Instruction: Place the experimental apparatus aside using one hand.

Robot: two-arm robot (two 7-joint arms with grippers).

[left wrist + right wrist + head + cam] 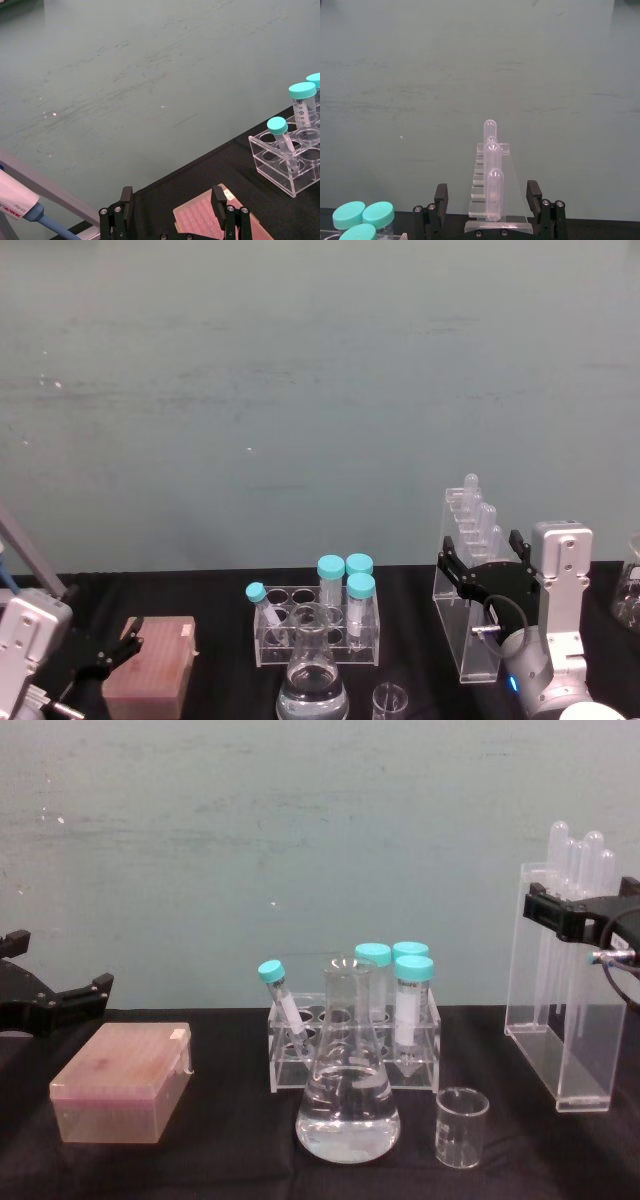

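Tall clear acrylic rack [466, 640] with long test tubes stands upright on the black desk [225, 660] at the lower right of the head view. The right end effector [486, 192] is wide open astride its upper part and grips nothing. The rack looks light, rigid and slick, top-heavy with loose, fragile tubes, so a firm hold across its flat side walls, kept level, seems safest. At the lower left, the left end effector [171, 197] hangs open and empty near a pink tip box [120, 1085].
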